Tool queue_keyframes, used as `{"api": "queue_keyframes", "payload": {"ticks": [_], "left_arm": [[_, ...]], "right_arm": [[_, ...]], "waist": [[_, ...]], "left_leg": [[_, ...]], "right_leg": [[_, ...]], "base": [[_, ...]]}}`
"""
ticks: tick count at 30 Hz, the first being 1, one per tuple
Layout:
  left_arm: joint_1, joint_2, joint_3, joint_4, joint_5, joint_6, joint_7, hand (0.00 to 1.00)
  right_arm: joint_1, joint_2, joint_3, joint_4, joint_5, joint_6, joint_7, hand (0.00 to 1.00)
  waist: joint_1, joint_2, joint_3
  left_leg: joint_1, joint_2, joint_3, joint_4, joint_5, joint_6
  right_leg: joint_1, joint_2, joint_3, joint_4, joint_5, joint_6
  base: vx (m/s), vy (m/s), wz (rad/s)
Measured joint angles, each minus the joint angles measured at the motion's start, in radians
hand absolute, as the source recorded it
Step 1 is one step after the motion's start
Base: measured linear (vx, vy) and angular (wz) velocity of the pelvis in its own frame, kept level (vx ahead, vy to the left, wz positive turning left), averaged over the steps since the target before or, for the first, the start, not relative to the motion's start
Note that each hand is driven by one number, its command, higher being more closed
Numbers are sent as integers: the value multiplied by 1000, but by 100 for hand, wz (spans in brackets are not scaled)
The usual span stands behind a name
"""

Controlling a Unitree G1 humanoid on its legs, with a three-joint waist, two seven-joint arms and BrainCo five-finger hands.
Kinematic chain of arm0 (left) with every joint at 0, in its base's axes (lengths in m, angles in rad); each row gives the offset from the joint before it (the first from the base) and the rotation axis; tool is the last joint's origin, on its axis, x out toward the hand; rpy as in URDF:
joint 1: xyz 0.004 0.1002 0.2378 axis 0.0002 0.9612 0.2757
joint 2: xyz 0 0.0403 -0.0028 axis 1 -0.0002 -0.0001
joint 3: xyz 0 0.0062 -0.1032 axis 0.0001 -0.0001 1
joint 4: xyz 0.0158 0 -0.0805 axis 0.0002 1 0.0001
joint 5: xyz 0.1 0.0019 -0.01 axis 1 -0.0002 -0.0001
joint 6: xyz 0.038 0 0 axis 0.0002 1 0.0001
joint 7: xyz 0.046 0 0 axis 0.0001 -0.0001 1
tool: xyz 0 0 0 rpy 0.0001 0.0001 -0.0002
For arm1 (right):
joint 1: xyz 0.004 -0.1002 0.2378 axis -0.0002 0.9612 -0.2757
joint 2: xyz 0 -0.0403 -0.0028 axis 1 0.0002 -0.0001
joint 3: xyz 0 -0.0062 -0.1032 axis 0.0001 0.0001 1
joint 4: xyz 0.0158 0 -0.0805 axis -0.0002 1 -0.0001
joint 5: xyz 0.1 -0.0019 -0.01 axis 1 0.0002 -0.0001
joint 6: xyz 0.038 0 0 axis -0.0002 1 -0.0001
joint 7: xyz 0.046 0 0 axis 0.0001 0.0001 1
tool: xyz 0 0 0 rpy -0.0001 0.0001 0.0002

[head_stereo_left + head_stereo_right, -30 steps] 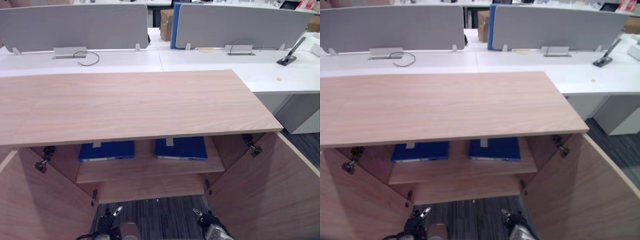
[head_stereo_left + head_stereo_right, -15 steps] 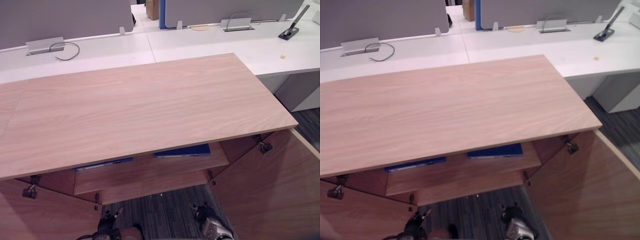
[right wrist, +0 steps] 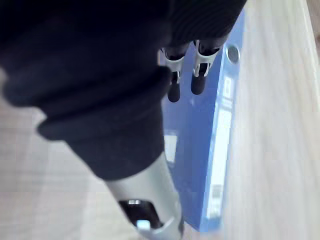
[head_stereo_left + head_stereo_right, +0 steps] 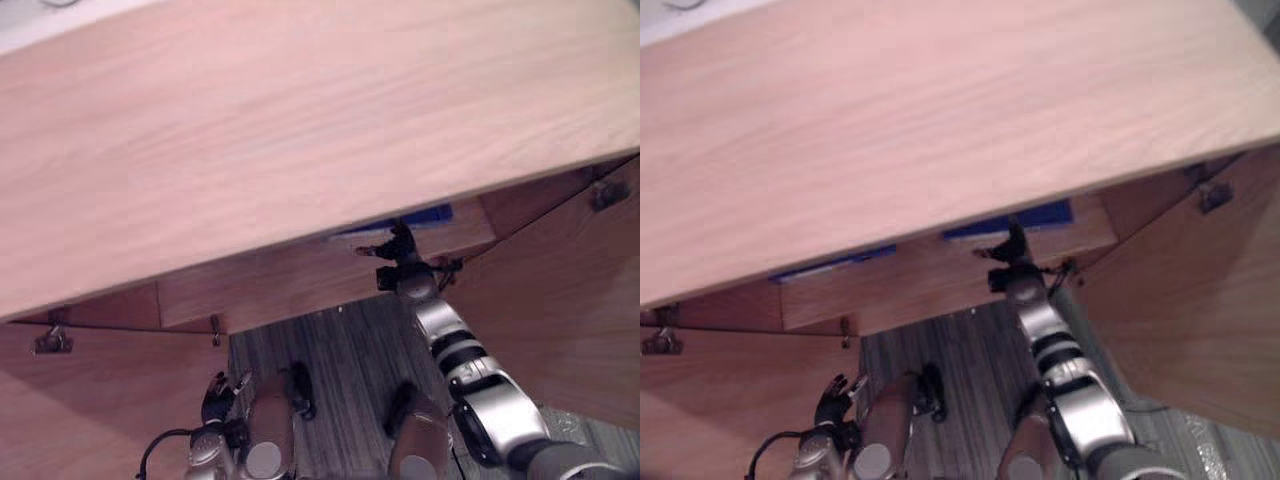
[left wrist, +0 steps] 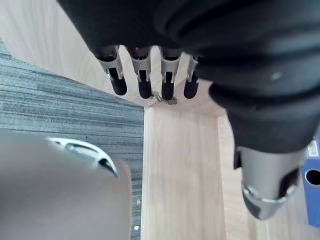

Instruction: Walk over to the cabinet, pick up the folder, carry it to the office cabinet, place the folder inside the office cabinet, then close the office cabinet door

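Right hand, fingers straight, risen to blue folder under cabinet top edge, 1 o'clock, left hand loose, 7 o'clock

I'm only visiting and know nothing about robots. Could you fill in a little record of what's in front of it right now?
Cabinet: wooden, both doors open
Right folder: blue, flat on the shelf
Left folder: blue, same shelf
Right hand: open, fingers over the right folder
Left hand: open, low, holding nothing
Pickup: not yet done
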Motion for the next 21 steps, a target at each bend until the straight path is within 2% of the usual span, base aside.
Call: {"api": "queue_keyframes", "payload": {"ticks": [6,9,13,21], "left_arm": [[0,35,16,51,-17,11,10,0],[5,39,-12,104,-17,35,17,0],[8,49,-50,114,-20,36,20,0],[3,69,-106,112,-51,26,22,0]], "right_arm": [[-151,-64,59,91,0,8,13,0],[-224,-112,59,96,2,-9,17,0],[-275,-165,69,81,5,-27,15,0],[-360,-283,115,44,4,-54,4,0]], "waist": [[13,9,49],[24,9,65],[29,8,66],[33,9,75]], "left_leg": [[-203,3,-37,157,-19,11],[-291,1,-46,214,-18,13],[-396,-1,-74,278,-17,15],[-514,-7,-91,296,16,14]], "right_leg": [[-204,-38,36,192,-55,-13],[-302,-53,68,274,-76,-22],[-400,-66,77,358,-103,-21],[-517,-68,85,401,-108,-16]], "base": [[-168,-7,15],[-106,-5,13],[-89,-21,16],[-41,-4,8]]}}
